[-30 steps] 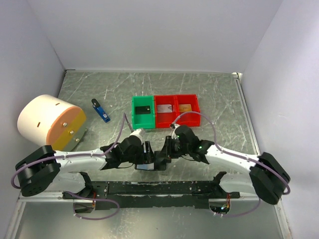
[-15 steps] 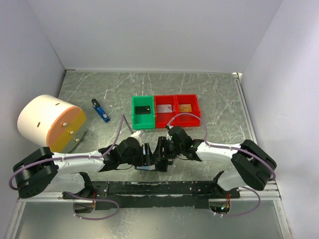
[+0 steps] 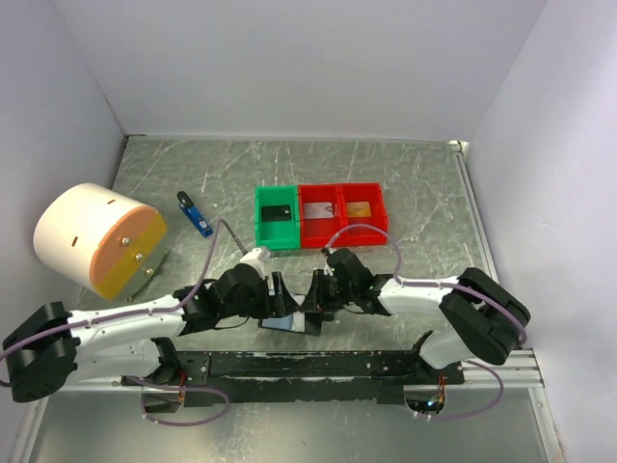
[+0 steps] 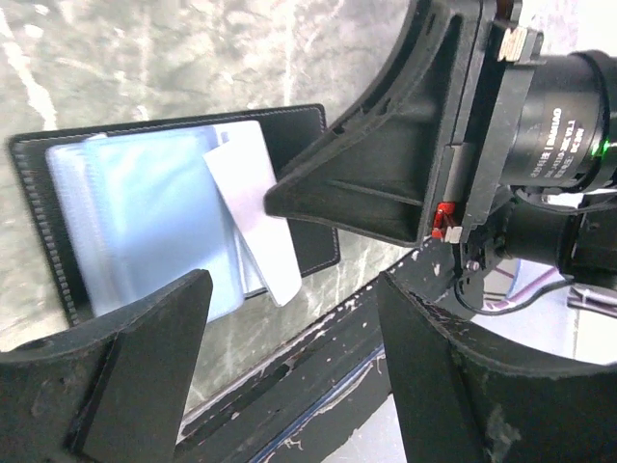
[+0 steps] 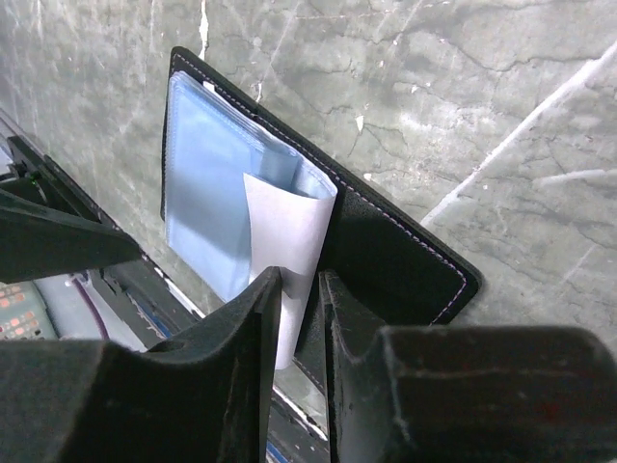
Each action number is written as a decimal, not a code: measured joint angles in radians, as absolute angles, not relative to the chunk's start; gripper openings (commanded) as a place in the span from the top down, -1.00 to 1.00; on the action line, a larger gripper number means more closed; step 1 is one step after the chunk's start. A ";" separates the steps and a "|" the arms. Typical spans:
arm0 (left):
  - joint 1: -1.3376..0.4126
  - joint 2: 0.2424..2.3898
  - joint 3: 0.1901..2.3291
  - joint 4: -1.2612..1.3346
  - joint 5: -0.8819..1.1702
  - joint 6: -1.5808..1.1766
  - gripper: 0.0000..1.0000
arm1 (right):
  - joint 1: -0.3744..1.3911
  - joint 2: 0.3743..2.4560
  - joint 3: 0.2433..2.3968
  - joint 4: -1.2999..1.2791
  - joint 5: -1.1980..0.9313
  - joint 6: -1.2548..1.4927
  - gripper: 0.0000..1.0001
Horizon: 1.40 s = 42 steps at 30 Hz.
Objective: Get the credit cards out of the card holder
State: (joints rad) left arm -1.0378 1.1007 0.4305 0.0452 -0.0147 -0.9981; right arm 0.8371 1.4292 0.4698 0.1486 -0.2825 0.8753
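Narrowed to a thin slit at the right gripper [image 5: 301, 282], tips down at the free end of a white card [image 5: 284, 227] — true pinch or mere touch, cannot tell. Spread wide at the left gripper [image 4: 294, 285], nothing held, hovering over the near edge of the holder [image 5: 390, 256].

Lying open and flat on the table [image 3: 434, 212] between the two arms, the holder, with pale blue sleeves [image 4: 154, 207] fanned on top. Sticking askew out of a sleeve, that white card, its end past the holder's edge. Already sitting in the bins behind: a black card [image 3: 278, 214] in the green bin [image 3: 258, 220], a grey card [image 3: 316, 210] and a gold card [image 3: 359, 209] in the red bins [image 3: 386, 217].

Likely light, stiff and slick — thin plastic, prone to slip from the pads and to drag the soft sleeves along. Best taken by the exposed end, across its flat faces, then drawn straight along the sleeve with the black cover pinned by the other arm.

No brand, name or number legible on the card's face or on the holder. Small print on the lens barrel [image 4: 564, 106] at the right wrist, too blurred to read.
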 measured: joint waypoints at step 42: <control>-1.030 1.222 0.448 0.073 0.020 -0.977 -0.06 | 0.827 1.393 0.362 0.332 -0.288 0.976 0.15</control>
